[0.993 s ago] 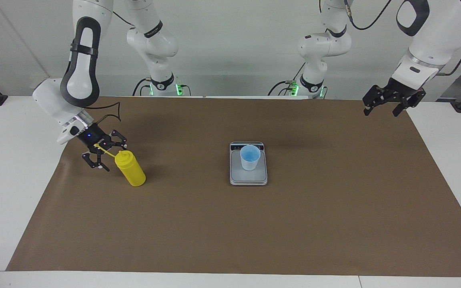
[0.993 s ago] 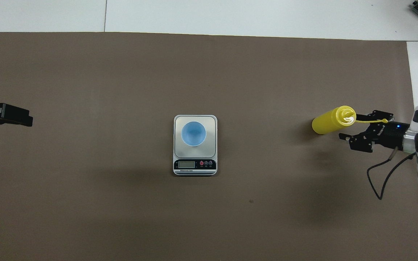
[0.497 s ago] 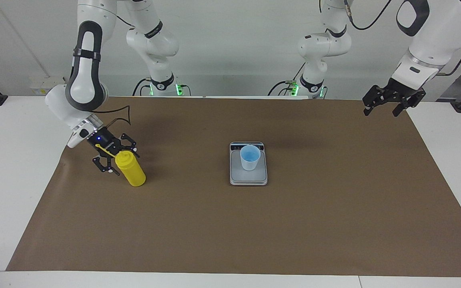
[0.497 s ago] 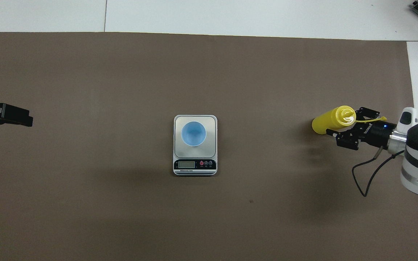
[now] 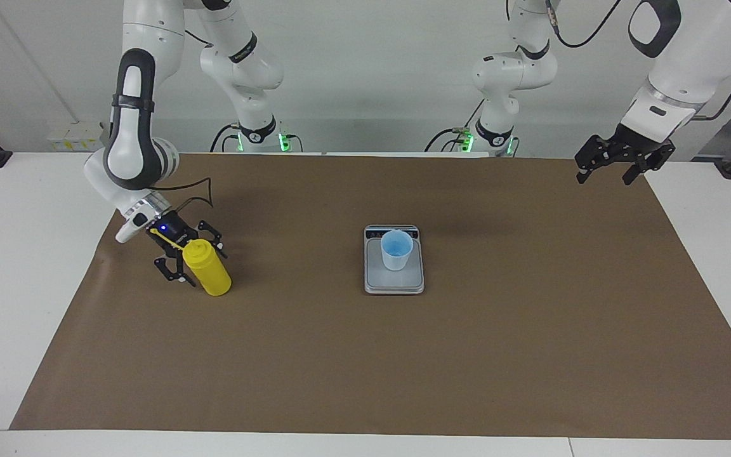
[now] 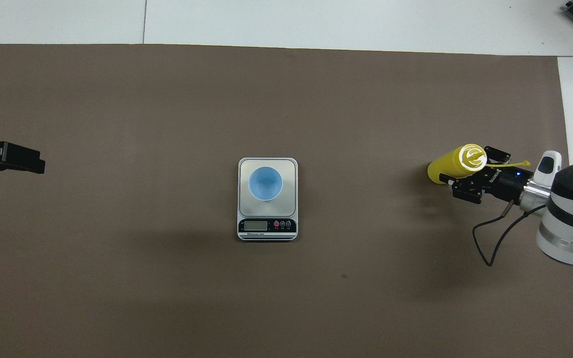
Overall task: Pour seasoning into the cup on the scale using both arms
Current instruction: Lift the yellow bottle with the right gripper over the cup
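While the left arm (image 5: 657,95) waits, right arm's fingers (image 5: 178,274) astride seasoning (image 5: 208,270).

The seasoning (image 5: 207,270) is smooth, slightly glossy yellow plastic. The cup (image 5: 396,250) looks like thin matt light-blue plastic. The scale (image 6: 267,199) has a brushed, metal-looking plate and a glossy dark display strip. A matt brown paper-like sheet (image 5: 530,355) covers the smooth white table (image 5: 10,266).

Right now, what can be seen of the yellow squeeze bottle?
The yellow squeeze bottle looks like smooth plastic: a cylinder with a cone nozzle and a thin cap strap trailing toward the right arm. It stands upright on the brown mat, at the right arm's end of the table. The right gripper straddles its upper body; whether its fingers touch it cannot be told.
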You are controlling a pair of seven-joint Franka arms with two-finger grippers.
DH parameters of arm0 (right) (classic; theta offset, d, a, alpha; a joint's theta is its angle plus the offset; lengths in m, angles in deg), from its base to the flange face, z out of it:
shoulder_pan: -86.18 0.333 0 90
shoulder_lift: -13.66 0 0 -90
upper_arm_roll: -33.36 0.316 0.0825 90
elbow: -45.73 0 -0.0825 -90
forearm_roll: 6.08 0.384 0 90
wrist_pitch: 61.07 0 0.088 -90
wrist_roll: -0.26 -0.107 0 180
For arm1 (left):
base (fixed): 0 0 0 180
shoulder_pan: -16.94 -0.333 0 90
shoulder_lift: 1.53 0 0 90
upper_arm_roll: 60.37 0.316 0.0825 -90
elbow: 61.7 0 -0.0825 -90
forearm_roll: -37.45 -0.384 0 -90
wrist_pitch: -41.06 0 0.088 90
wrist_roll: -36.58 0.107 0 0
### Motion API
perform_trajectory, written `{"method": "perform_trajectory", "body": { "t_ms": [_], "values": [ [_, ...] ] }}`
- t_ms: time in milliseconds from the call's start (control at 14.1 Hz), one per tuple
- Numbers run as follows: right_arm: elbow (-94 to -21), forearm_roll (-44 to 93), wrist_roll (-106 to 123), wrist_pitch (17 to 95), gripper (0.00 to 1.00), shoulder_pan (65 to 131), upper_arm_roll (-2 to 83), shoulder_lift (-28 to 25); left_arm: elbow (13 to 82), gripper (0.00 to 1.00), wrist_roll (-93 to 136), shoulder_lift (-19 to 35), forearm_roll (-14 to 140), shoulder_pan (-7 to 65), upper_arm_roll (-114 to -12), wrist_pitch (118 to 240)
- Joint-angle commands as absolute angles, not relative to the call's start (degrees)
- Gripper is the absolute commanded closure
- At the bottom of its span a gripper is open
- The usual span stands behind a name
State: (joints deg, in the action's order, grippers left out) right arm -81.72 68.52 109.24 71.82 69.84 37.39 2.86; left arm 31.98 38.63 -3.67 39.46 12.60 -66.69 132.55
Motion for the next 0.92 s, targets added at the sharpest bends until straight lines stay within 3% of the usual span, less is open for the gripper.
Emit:
{"method": "perform_trajectory", "body": {
  "t_ms": [0,71,142,851],
  "values": [
    [-81.8,70.5,110.8,71.8,0.74,69.8,37.6,3.1,33.8,0.00,38.6,-5.1,39.8,11.8,-67.0,133.3],
    [-81.6,70.6,110.7,71.6,0.94,69.6,37.7,3.2,33.8,0.00,38.6,-5.1,39.8,11.8,-67.0,133.3],
    [-81.4,70.6,110.4,71.5,1.00,69.5,37.7,3.1,33.8,0.00,38.6,-5.1,39.8,11.8,-67.0,133.3],
    [-78.1,69.5,103.4,72.5,1.00,71.8,37.7,5.0,33.8,0.00,38.6,-5.1,39.8,11.8,-67.0,133.3]
  ]
}}
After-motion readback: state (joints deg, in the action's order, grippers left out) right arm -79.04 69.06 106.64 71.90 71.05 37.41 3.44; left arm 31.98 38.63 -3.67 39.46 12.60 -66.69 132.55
